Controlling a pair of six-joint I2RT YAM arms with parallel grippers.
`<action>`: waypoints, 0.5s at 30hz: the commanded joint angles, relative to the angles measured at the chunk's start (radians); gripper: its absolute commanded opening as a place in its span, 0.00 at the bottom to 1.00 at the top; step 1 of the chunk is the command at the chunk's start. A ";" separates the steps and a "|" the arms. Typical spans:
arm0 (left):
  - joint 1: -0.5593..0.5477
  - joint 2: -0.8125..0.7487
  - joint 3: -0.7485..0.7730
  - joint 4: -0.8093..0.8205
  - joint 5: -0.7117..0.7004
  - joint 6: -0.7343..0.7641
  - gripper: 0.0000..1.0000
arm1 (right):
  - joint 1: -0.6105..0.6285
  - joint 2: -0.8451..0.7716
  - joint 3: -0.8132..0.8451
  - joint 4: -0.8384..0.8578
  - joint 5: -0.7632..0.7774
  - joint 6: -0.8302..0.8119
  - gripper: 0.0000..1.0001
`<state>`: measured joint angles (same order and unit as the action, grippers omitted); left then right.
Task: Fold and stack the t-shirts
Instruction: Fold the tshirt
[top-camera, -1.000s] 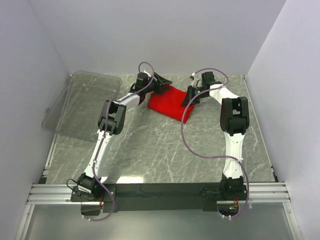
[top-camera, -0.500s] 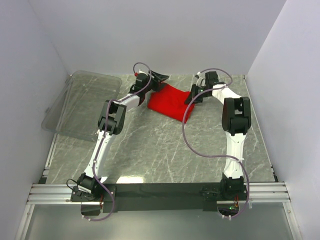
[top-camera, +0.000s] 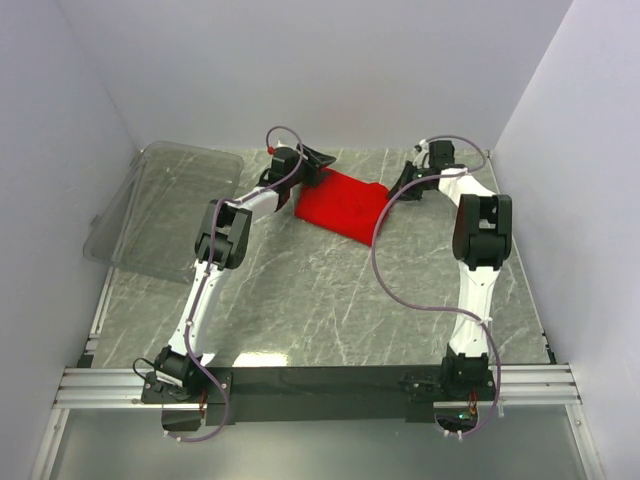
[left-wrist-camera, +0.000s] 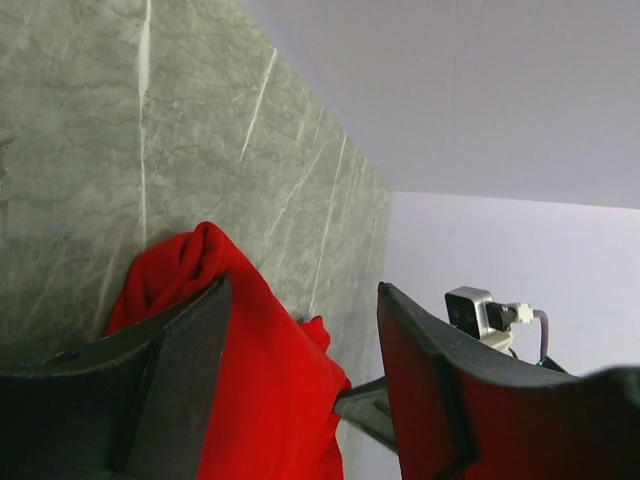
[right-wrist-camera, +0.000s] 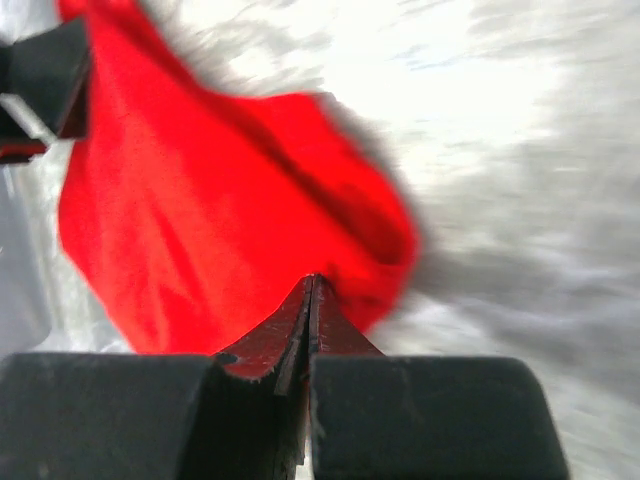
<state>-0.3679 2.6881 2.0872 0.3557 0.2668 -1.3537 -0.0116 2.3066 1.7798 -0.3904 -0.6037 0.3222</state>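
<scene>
The red t-shirt (top-camera: 341, 206) lies folded in a compact patch at the back middle of the table. My left gripper (top-camera: 318, 158) is open at the shirt's far left corner. In the left wrist view the shirt (left-wrist-camera: 270, 400) lies between and below its spread fingers (left-wrist-camera: 175, 385), not pinched. My right gripper (top-camera: 408, 183) is just off the shirt's right edge. In the right wrist view its gripper (right-wrist-camera: 312, 283) is shut with nothing seen in it, and the shirt (right-wrist-camera: 210, 210) lies just beyond the tips, blurred.
A clear plastic bin (top-camera: 170, 210) sits at the back left, partly over the table's left edge. White walls close the back and both sides. The grey marble table (top-camera: 330, 300) stretches bare toward the arm bases.
My right gripper has drawn back to the right, off the shirt's right corner, which now lies uncovered. My left gripper has shifted slightly toward the back wall.
</scene>
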 joint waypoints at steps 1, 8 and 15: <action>0.014 -0.077 0.059 0.052 0.046 0.045 0.66 | -0.040 -0.055 0.027 -0.007 0.027 -0.057 0.00; 0.035 -0.209 0.022 0.006 0.186 0.194 0.66 | -0.008 -0.208 -0.060 -0.123 -0.379 -0.383 0.00; 0.038 -0.376 -0.194 -0.146 0.307 0.327 0.66 | 0.102 -0.197 -0.172 -0.081 -0.387 -0.290 0.00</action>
<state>-0.3241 2.4069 1.9564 0.2607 0.4755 -1.1240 0.0555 2.1056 1.6478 -0.4732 -0.9283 0.0071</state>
